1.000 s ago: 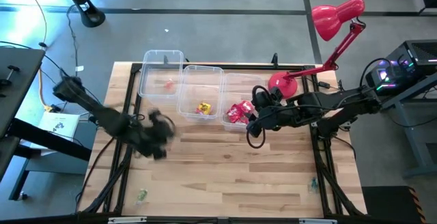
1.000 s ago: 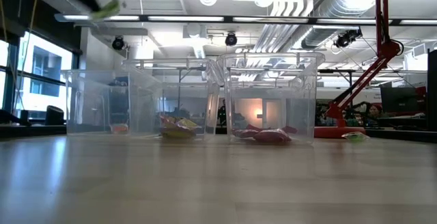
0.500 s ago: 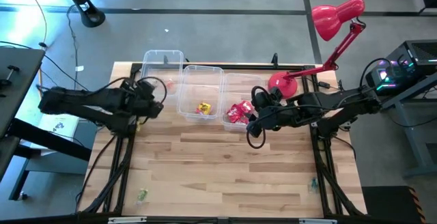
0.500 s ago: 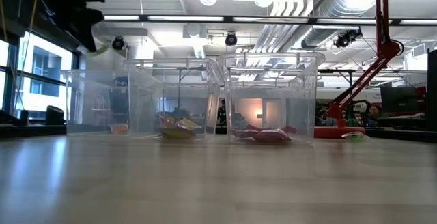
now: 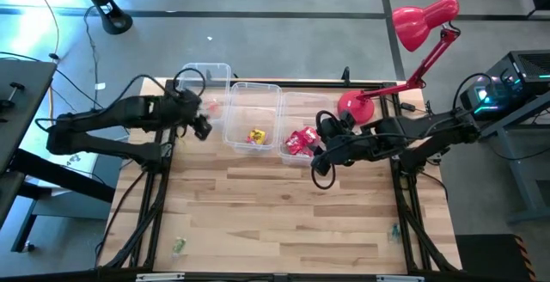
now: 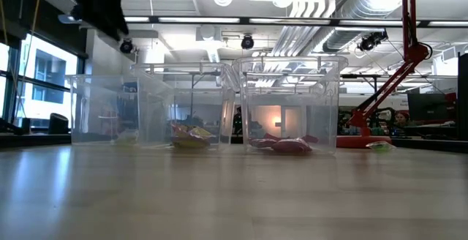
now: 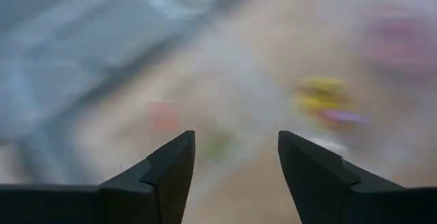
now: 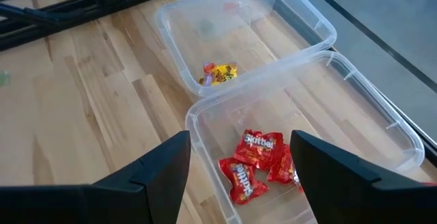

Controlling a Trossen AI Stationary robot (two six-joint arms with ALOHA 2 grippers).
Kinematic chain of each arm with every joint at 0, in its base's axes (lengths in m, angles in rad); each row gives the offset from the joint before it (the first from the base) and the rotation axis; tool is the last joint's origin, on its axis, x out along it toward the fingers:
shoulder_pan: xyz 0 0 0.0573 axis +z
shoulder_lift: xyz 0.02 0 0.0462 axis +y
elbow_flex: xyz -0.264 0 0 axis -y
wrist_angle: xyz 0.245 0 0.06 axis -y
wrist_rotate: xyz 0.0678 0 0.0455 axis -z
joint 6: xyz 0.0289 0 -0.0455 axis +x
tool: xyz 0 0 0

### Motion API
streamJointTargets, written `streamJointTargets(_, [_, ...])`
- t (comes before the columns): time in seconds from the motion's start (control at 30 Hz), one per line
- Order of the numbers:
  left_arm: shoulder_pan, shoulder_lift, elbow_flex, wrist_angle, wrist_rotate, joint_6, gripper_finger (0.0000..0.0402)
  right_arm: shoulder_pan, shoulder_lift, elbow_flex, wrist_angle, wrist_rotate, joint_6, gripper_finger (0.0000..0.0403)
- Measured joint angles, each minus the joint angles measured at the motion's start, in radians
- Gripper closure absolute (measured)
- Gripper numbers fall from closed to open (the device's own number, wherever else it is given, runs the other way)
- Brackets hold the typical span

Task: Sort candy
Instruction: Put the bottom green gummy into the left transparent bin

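The left gripper (image 5: 199, 123) now hangs over the left bin (image 5: 191, 80), having swung up from the near-left part of the table a second ago and crossed to the bin's edge half a second ago. In the low view a second ago a small green piece rode in its fingers; now its fingers (image 7: 171, 166) stand apart with nothing between them, and a pale green piece (image 6: 127, 135) lies on the floor of that bin — so the drop appears to be made. A small reddish sweet (image 5: 212, 105) lies in the same bin.

The right gripper (image 5: 320, 163) has not moved across the three moments: it waits just in front of the right bin (image 8: 382, 125), fingers spread and empty, looking down on the red packets (image 8: 254, 161) inside. The yellow packet (image 5: 255, 136) sits in the middle bin (image 5: 254, 88), as before.

For the task this means one more piece is sorted, each bin holding its own kind. It is not finished, though — a green piece (image 5: 178, 246) is on the near-left of the table (image 5: 284, 205) and another small piece (image 5: 394, 229) lies at its near-right edge, both well apart from the bins. The likely next step is for the left arm to go back for the near-left piece, while the one at the right edge seems better placed for the right arm.
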Motion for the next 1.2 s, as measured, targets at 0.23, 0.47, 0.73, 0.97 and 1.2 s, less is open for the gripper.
streamJointTargets(0.23, [-0.326,0.010,-0.008,0.148,0.565,-0.132,0.0204,0.001,0.000,0.000,-0.041,-0.003,0.007,0.0156])
streamJointTargets(0.47, [-0.872,0.231,-0.054,0.150,0.476,-0.492,0.0221,0.001,0.000,0.000,-0.044,-0.003,0.008,0.0156])
streamJointTargets(0.73, [-1.139,0.556,-0.057,0.155,0.583,-0.978,0.0222,-0.001,0.000,0.000,-0.044,-0.002,0.008,0.0156])
streamJointTargets(0.97, [-1.177,0.701,-0.057,0.264,0.665,-1.203,0.0222,-0.001,0.000,0.000,-0.050,0.009,0.045,0.0156])
streamJointTargets(1.2, [-1.200,0.770,-0.056,0.323,0.674,-1.307,0.0222,-0.001,0.000,0.000,-0.073,0.010,0.052,0.0156])
